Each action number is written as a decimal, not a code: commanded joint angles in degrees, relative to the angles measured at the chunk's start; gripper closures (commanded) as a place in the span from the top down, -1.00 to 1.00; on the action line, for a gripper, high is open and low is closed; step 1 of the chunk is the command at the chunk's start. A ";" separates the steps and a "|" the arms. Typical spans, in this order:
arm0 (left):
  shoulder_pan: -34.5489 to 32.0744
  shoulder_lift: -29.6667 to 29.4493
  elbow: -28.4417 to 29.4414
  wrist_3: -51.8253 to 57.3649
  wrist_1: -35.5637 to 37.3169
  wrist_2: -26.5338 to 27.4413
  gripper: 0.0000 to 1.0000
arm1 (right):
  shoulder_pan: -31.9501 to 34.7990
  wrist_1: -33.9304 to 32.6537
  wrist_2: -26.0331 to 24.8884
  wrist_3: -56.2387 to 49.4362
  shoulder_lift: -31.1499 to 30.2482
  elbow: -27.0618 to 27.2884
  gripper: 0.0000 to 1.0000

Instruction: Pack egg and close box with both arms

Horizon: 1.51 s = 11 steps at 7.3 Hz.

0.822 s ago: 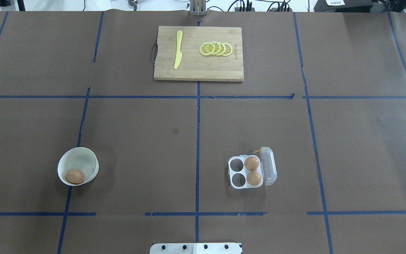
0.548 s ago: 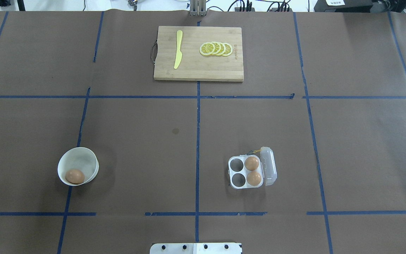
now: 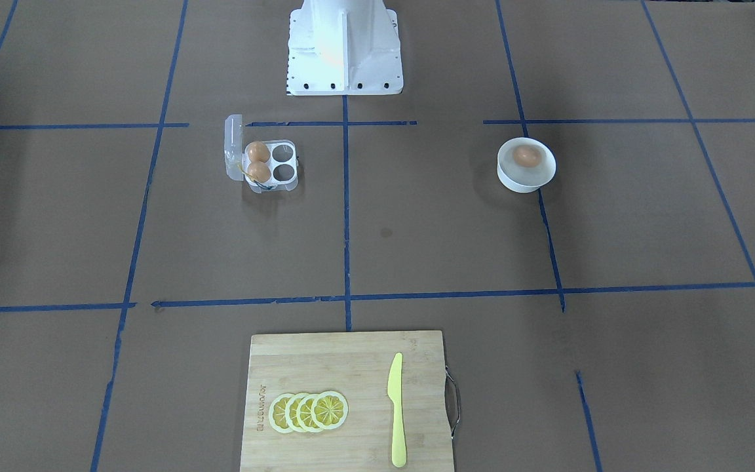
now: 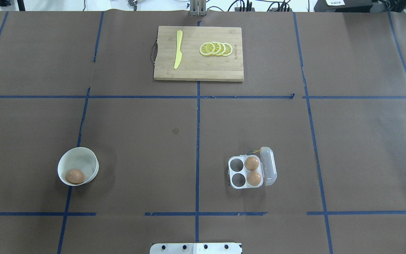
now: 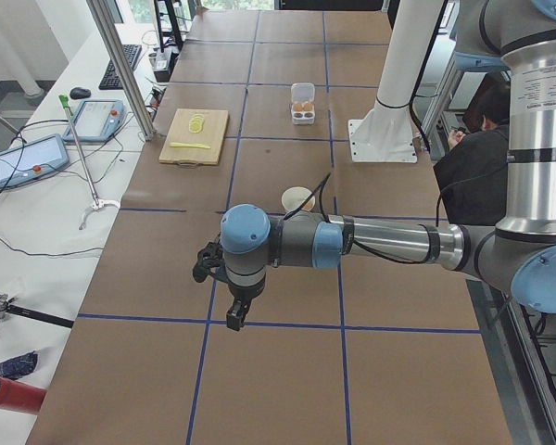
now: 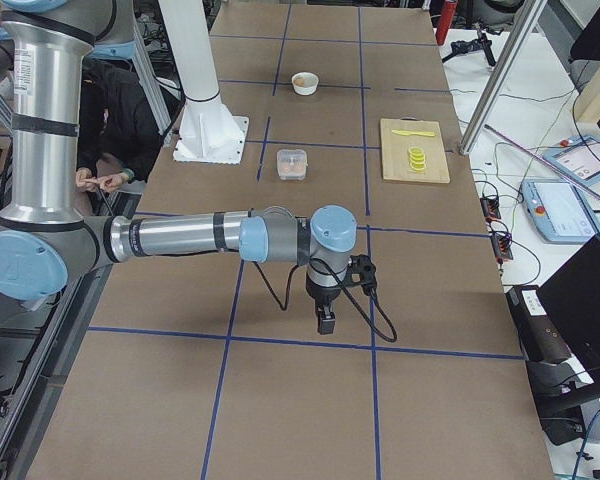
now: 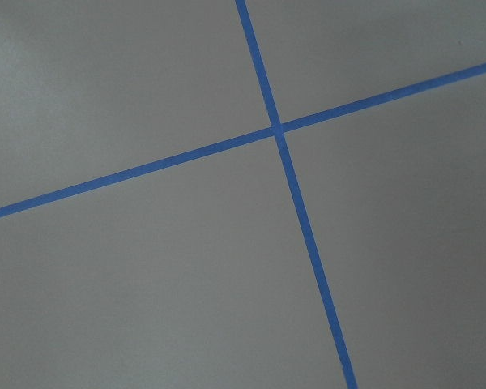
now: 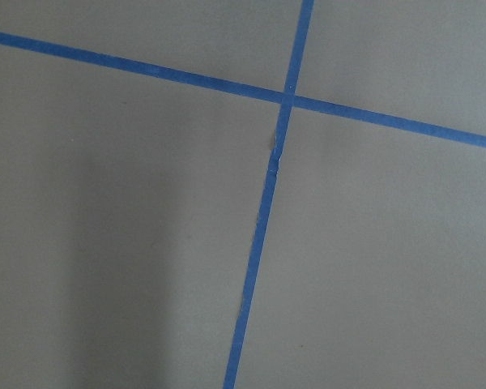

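Note:
One orange-brown egg (image 4: 74,176) lies in a white bowl (image 4: 83,155) at the near left; it also shows in the front view (image 3: 527,156). The clear four-cup box (image 4: 229,174) sits at the near right with its lid (image 4: 270,165) open to the right. Two eggs (image 4: 252,163) fill its right cups and its two left cups are empty. The left gripper (image 5: 233,320) hangs over the table's far left end, and the right gripper (image 6: 325,322) over its far right end. Both are far from the box, and I cannot tell if they are open.
A wooden cutting board (image 4: 198,72) with a yellow knife (image 4: 178,49) and lemon slices (image 4: 216,49) lies at the far middle. The foot of a white post stands at the near edge. Both wrist views show only brown paper and blue tape lines.

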 commanded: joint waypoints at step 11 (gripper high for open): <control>17.17 0.12 -5.69 -36.81 -46.45 -4.95 1.00 | -6.11 12.05 -0.10 18.10 5.71 1.45 1.00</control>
